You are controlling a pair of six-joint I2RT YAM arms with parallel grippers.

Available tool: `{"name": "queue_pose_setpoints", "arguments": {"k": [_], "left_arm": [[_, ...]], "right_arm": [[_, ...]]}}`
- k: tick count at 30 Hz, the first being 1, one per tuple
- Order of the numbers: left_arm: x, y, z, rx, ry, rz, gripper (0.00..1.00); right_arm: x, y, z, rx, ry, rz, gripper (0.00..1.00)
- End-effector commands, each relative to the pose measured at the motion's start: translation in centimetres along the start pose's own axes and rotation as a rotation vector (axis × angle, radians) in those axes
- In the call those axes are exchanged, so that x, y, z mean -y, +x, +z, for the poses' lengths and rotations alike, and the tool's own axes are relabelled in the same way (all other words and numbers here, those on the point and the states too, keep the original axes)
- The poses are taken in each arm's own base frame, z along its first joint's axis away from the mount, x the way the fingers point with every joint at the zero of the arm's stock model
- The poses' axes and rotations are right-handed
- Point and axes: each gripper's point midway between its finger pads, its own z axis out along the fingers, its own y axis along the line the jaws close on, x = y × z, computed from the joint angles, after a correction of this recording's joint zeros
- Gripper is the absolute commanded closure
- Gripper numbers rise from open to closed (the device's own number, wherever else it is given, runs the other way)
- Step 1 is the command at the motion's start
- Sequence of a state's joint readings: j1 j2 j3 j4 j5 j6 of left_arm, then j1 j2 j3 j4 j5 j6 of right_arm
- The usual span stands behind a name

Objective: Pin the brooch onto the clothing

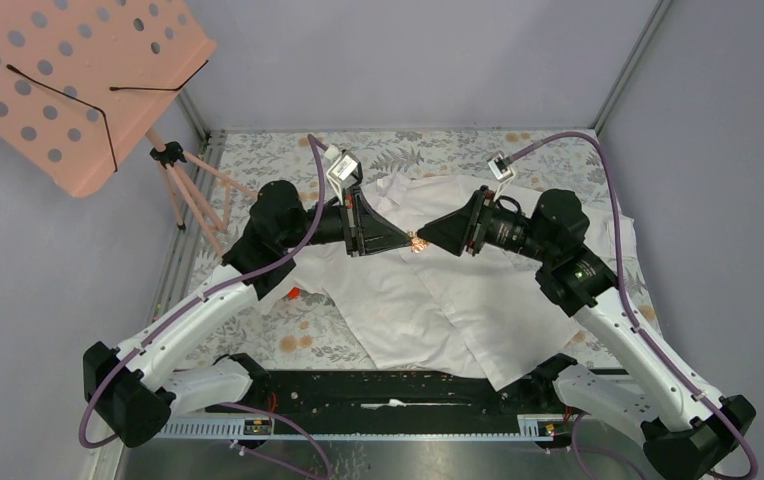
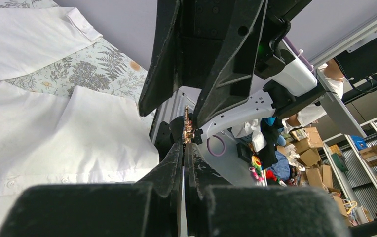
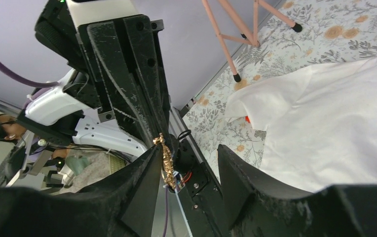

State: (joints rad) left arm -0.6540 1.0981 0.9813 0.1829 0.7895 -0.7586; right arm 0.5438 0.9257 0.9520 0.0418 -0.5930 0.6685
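From above the brooch (image 1: pixel 419 243) is just a tiny speck, too small to show its shape; the left gripper (image 1: pixel 406 240) and right gripper (image 1: pixel 430 240) hide part of the shirt (image 1: pixel 428 300); the pink stand (image 1: pixel 163 70) is cut off at the corner; in the left wrist view the near fingers (image 2: pixel 169 170) look blurry.

The brooch (image 1: pixel 419 243) is over the white shirt (image 1: pixel 408 300).

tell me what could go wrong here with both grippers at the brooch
The brooch sits off-centre in the open right gripper, against one finger; closing may catch only its edge.
Only the tips of the shut left gripper hold it above the shirt; a nudge could drop it into the creases.
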Motion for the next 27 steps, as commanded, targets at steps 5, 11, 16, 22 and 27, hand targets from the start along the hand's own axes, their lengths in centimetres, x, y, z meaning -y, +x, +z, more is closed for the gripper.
{"name": "queue_pose_setpoints", "arguments": {"k": [5,11,16,22,27], "left_arm": [[2.0,-1.7,0.1,0.028,0.057,0.086,1.00],[2.1,-1.9,0.2,0.020,0.061,0.093,1.00],[2.2,-1.8,0.1,0.018,0.059,0.102,1.00],[2.3,-1.7,-0.1,0.012,0.054,0.107,1.00],[2.3,-1.5,-0.1,0.000,0.054,0.111,1.00]], "right_arm": [[-2.5,-1.2,-1.2,0.032,-0.119,-0.003,0.45],[-3.1,-0.6,-1.4,-0.012,-0.156,0.003,0.45],[-3.0,0.1,-1.3,-0.042,-0.165,0.023,0.44],[-2.8,0.0,-0.9,-0.038,-0.178,0.046,0.47],[-1.5,0.5,-0.2,-0.053,-0.151,0.074,0.53]]}}
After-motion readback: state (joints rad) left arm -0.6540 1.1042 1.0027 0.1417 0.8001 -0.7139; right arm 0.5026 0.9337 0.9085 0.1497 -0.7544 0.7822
